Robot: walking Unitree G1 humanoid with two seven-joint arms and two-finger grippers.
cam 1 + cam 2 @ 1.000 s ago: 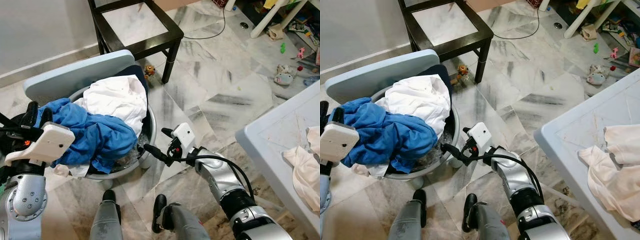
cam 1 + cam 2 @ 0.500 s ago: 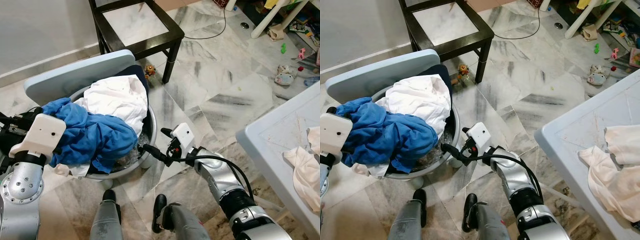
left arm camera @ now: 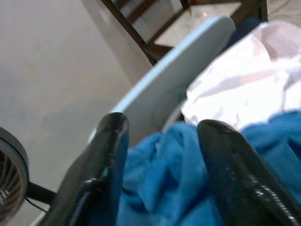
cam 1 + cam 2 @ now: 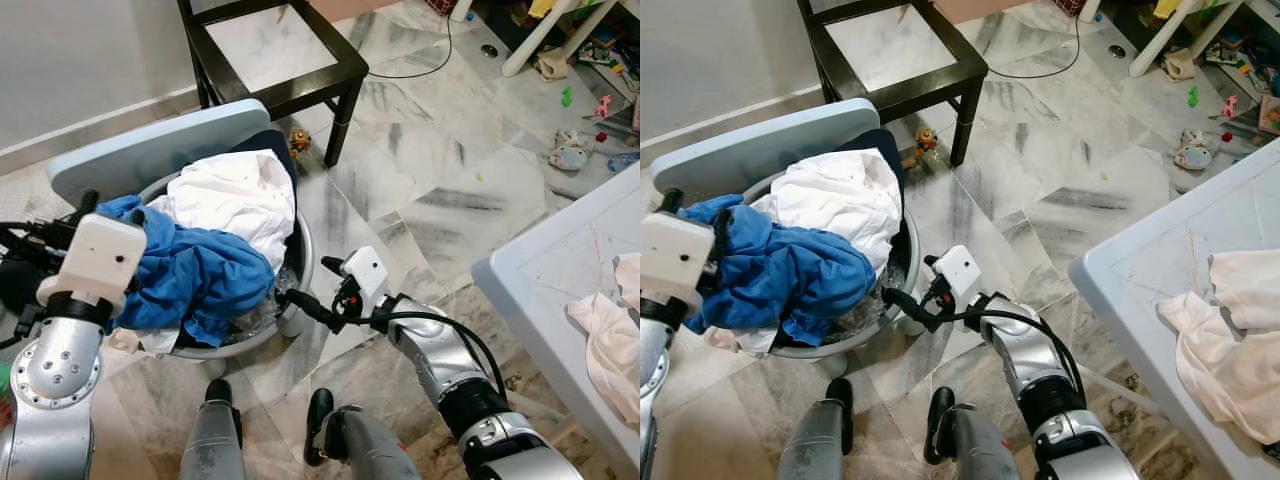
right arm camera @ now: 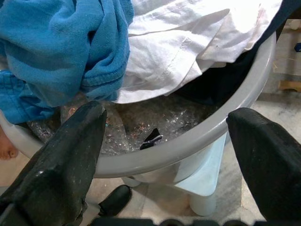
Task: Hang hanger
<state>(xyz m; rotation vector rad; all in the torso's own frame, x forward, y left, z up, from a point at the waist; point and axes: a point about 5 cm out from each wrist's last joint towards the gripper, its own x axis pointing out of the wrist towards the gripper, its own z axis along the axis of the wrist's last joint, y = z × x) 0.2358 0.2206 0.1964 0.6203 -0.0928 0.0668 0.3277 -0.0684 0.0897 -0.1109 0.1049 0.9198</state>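
- A hanger cannot be made out for certain; a small dark piece (image 5: 151, 138) is seen at the bottom of the grey basket (image 5: 197, 141), under the clothes, and may be part of one.
- The basket is heaped with a blue garment (image 4: 200, 270) and a white garment (image 4: 235, 195).
- The left hand (image 3: 160, 132) is held over the blue garment, its fingers spread apart with nothing between them.
- The right hand (image 4: 312, 283) is held low, just beside the basket's rim, its fingers spread wide and empty.
- A pale blue board (image 4: 150, 145) is leaned behind the basket.
- A dark frame (image 4: 280, 60) stands beyond on the marble floor (image 4: 440, 200).
- A pale cloth (image 4: 610, 340) lies on the table (image 4: 540, 280) to the right.
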